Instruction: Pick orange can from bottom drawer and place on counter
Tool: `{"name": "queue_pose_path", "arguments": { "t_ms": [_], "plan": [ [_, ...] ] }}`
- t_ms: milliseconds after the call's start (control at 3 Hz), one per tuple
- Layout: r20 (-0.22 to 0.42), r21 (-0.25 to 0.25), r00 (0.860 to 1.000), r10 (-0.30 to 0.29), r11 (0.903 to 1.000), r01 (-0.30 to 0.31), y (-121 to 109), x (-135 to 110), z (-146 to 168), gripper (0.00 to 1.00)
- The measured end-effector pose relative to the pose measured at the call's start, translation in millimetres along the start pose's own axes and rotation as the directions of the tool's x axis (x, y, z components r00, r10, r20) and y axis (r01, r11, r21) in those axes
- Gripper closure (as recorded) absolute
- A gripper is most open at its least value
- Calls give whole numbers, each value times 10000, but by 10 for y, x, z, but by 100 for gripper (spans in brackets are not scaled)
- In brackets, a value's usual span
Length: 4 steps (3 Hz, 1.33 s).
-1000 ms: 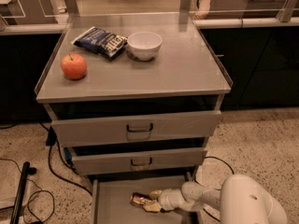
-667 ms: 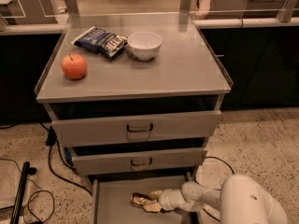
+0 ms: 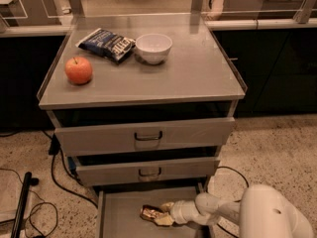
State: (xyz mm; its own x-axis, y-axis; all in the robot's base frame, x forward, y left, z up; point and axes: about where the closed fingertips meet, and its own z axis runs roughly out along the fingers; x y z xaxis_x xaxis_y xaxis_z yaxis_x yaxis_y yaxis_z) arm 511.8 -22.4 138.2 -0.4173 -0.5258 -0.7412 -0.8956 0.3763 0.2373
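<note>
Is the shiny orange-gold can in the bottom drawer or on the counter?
In the drawer: the shiny orange-gold can lies in the pulled-out grey bottom drawer, at the white arm's gripper, not on the grey counter.

Gripper in bottom drawer at orange can, middle drawer overhanging, counter open right of bowl

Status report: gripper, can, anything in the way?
Gripper low in the bottom drawer, right at the orange can. Can inside drawer, not on counter yet. Apple, chip bag, bowl occupy counter's left and back.
</note>
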Motion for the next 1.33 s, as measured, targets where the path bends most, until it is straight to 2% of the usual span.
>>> {"name": "queue_pose_path", "arguments": {
  "t_ms": [667, 1000, 1333],
  "plan": [
    [712, 969, 9935, -886, 9919, 815, 253, -273, -1069, 100],
    [851, 1431, 9888, -1224, 9836, 1095, 365, -367, -1508, 100],
    [330, 1824, 9870, -1576, 9719, 1491, 466, -653, -2049, 100]
  ]
}}
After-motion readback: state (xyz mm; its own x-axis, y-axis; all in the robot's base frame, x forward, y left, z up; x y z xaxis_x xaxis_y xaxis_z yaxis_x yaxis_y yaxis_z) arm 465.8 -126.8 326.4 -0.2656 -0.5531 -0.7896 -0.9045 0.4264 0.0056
